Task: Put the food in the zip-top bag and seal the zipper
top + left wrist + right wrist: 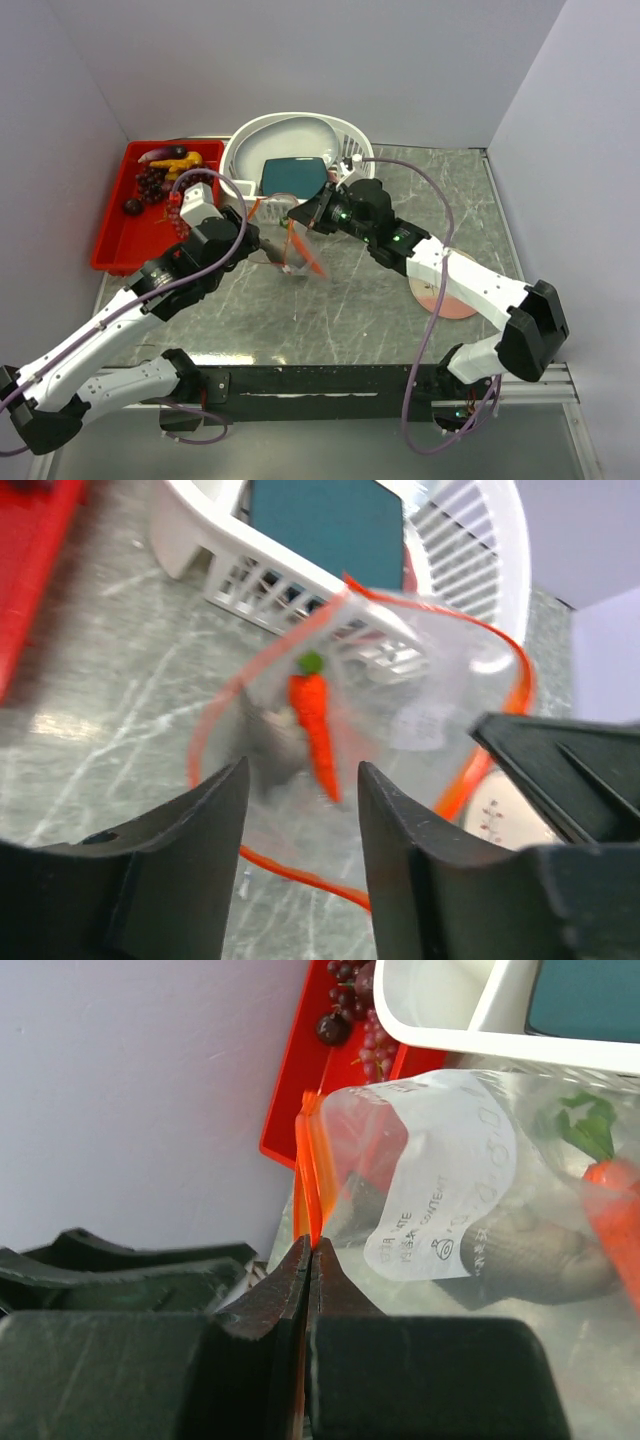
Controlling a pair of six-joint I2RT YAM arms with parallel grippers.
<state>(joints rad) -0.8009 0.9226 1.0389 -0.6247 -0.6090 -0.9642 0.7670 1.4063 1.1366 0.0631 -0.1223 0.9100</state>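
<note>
The zip-top bag hangs open above the table's middle. My right gripper is shut on its red-orange zipper at one corner. An orange carrot and a grey fish show inside the bag, both blurred. The left gripper hovers over the bag's mouth, open, with nothing between its fingers. In the top view it sits just left of the bag. A purple eggplant, a yellow fruit and dark grapes lie in the red tray.
A white slotted basket holding a teal dish stands right behind the bag. A pink-and-cream plate lies partly under the right arm. Walls close in on the left, back and right.
</note>
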